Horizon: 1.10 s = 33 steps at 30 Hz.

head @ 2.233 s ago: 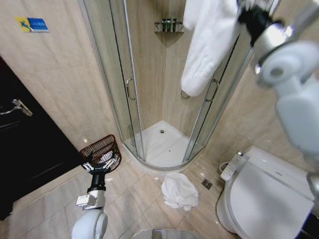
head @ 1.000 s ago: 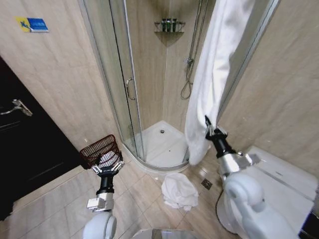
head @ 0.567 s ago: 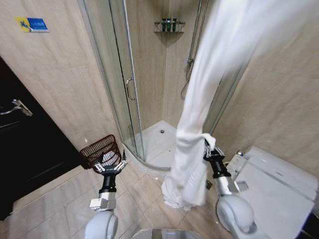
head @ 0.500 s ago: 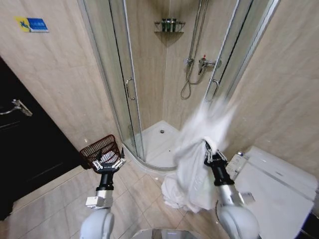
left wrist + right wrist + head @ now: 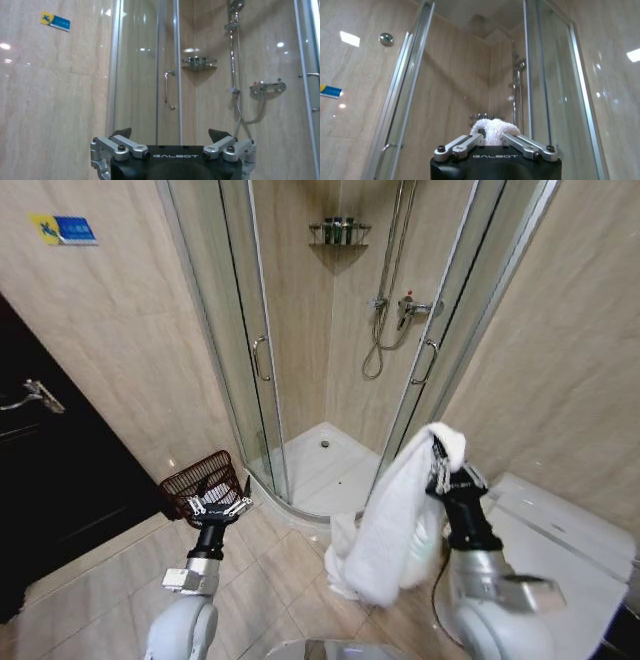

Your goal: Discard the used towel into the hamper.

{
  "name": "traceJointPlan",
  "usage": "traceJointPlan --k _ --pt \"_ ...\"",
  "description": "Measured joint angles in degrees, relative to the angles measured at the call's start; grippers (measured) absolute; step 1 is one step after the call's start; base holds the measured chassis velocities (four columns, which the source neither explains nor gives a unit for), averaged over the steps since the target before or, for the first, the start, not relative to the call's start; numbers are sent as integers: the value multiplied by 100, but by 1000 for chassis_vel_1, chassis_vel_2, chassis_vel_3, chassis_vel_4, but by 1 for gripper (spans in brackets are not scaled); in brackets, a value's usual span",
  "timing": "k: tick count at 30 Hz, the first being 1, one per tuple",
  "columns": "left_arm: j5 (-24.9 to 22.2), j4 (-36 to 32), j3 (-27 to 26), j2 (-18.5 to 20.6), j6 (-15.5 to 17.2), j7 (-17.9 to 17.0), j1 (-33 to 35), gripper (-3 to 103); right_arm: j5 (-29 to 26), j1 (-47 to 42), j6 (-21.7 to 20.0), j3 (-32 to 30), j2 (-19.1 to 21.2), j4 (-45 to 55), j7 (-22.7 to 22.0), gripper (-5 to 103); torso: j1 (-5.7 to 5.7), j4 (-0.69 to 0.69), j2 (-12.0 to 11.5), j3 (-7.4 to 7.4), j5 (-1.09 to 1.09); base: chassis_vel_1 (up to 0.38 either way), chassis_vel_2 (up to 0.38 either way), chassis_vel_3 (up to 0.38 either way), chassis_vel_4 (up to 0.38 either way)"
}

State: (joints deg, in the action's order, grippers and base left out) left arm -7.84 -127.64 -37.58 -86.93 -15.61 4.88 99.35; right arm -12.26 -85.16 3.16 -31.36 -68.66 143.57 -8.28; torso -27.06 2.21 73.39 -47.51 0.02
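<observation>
A long white towel (image 5: 395, 520) hangs from my right gripper (image 5: 436, 448), which is shut on its upper end, raised in front of the shower door. In the right wrist view the towel (image 5: 494, 127) bulges between the closed fingers of the right gripper (image 5: 494, 138). The hamper (image 5: 198, 476), a small dark red wire basket, stands on the floor by the wall at the lower left. My left gripper (image 5: 218, 502) is open just in front of the hamper and holds nothing. In its own wrist view the left gripper (image 5: 171, 134) points up at the shower wall.
A glass shower enclosure (image 5: 225, 330) fills the corner ahead. The white toilet (image 5: 560, 540) sits close on the right and a black door (image 5: 50, 480) on the left. A white cloth heap (image 5: 338, 555) lies on the tiles behind the hanging towel.
My right arm pulled the towel down from high on the shower door and now holds it at mid height, draped. The left gripper has stayed by the hamper.
</observation>
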Motion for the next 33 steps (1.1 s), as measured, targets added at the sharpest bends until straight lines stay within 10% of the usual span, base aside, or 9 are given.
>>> traceJointPlan --k 13,33 --pt "181 -133 175 -138 44 -125 -20 100 -1272 304 -739 -623 567 -11 -181 2 0 -5 0 0 -1 0 0 0 0" --pt "157 -233 -24 -157 198 -255 -34 100 -785 291 -170 -555 242 -639 491 2 0 -5 0 1 -3 0 0 0 0"
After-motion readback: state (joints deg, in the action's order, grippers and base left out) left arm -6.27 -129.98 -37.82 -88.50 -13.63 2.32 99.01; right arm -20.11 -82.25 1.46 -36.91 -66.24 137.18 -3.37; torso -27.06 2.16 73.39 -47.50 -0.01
